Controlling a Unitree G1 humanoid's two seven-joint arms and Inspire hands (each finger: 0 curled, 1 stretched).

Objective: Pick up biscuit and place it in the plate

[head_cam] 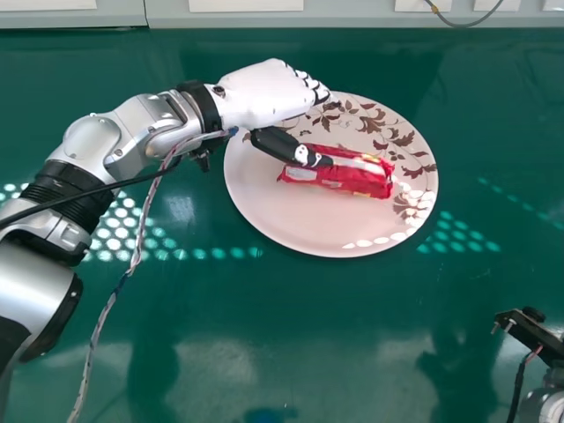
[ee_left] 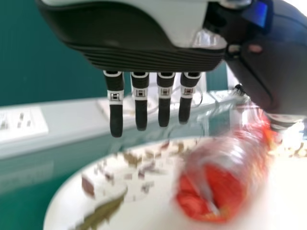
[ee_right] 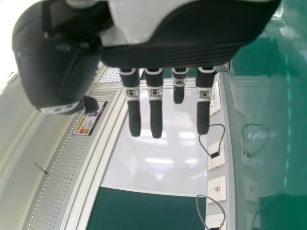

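Biscuit: One red packet lies on its side across the middle of the plate, within the rim.
Plate: One round, pale plate, patterned with brown leaves on its far and right sides, sits on the bench.
Left hand: One white-and-black hand is poised above the plate's far left part, its fingers straight and spread, pinching nothing. Its thumb angles over the packet's left part; whether the two touch, the views do not tell.
Right hand: One hand appears in the right wrist view, its fingers straight and holding nothing.
Arms: Two are at the bench, the left arm reaching in from the left, the right at the near right corner.
Bench: One green, glossy surface carries the plate, with dotted light falling to its left and right.
Far edge: Five pale panels line the strip behind the bench.
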